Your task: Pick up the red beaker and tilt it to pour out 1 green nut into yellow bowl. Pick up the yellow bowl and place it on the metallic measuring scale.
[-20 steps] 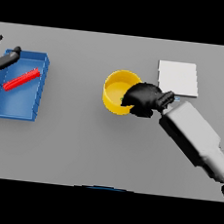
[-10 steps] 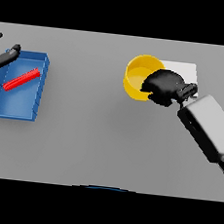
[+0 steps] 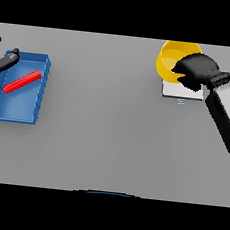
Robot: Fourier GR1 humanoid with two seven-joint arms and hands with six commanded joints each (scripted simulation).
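Observation:
My right hand (image 3: 199,70) is shut on the near right rim of the yellow bowl (image 3: 169,60), holding it in the air at the table's far right. The bowl's inside is partly hidden by the hand, so I cannot see a nut. Just below the bowl lies the metallic measuring scale (image 3: 182,91), a pale flat square, mostly covered by bowl and hand. The red beaker (image 3: 22,81) lies on its side in the blue tray (image 3: 17,108) at the left. My left hand (image 3: 4,61) shows at the far left edge by the tray's far corner.
The blue tray sits along the table's left side with raised walls. The grey table spreads between the tray and the scale.
My right hand has carried the yellow bowl up and to the right, from the table's middle to above the scale. The left hand and the beaker have not moved.

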